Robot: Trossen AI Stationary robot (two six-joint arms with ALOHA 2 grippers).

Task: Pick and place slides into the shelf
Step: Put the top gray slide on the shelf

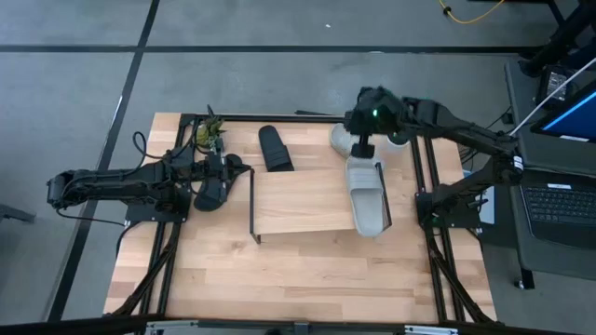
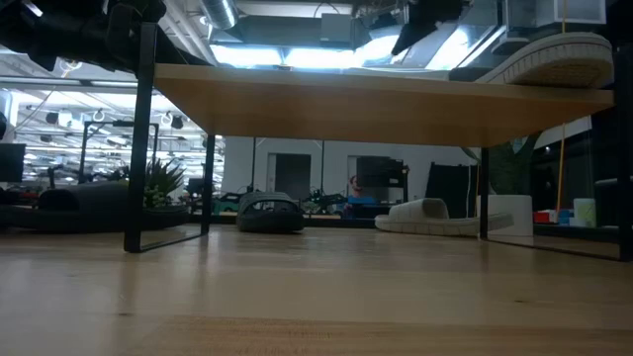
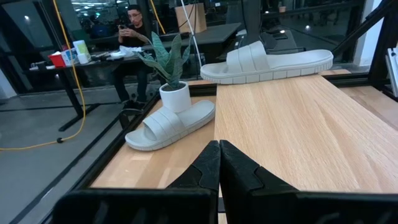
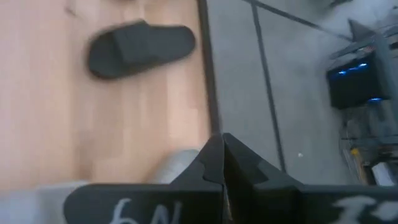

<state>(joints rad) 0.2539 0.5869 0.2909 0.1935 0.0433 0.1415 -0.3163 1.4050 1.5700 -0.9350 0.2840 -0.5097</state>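
High view: light grey slide [image 1: 369, 197] on shelf [image 1: 298, 200], broad ribbed strap.

Grey concrete floor [image 1: 279, 84] around the wooden desk [image 1: 298, 279], crossed by dark lines [image 1: 140, 46] running lengthwise and across. Yellow cable [image 1: 470, 14] lying on the floor at the far edge. Open laptop [image 1: 563, 200] on a side stand just beside the desk, a lit blue screen [image 1: 573, 116] behind it. Ceiling strip lights [image 2: 277, 54] bright beyond the desk. Dark doorways [image 2: 292, 170] in a pale back wall. Potted plant [image 3: 169, 65] in a white pot close by. Seated person [image 3: 132, 34] at a dark work table [image 3: 106, 59] carrying cups. Cardboard box [image 3: 191, 17] farther back.
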